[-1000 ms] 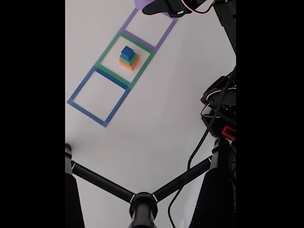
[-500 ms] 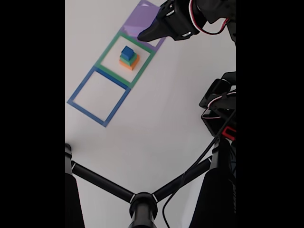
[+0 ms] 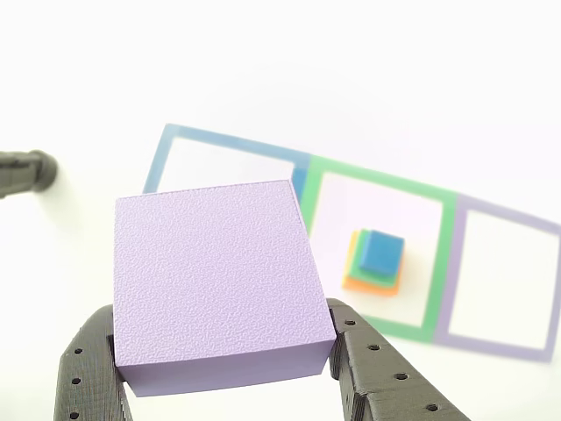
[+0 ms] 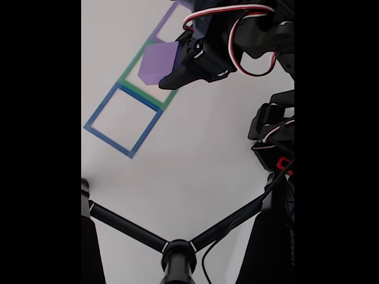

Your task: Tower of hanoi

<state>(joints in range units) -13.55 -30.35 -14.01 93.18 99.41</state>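
Purple slab (image 3: pixel 217 279) clamped between gripper (image 3: pixel 226 360) fingers (image 3: pixel 368 373), held above table (image 3: pixel 263 70); seen over green outline (image 4: pixel 131 70) in fixed view. Blue cube (image 3: pixel 382 250) stacked on green block (image 3: pixel 354 254), stacked on orange block (image 3: pixel 368 283), inside green outline. Blue outline (image 4: pixel 112 133) and purple outline (image 3: pixel 456 263) flanking it.

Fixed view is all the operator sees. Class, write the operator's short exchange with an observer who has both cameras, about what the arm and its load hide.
Operator: What does the purple slab cover?
Observer: In the other view, a stack stands inside the green outline: blue cube on green block on orange block.
Operator: How is the slab gripped?
Observer: The jaws press on two opposite sides, low down, and its top face is bare.
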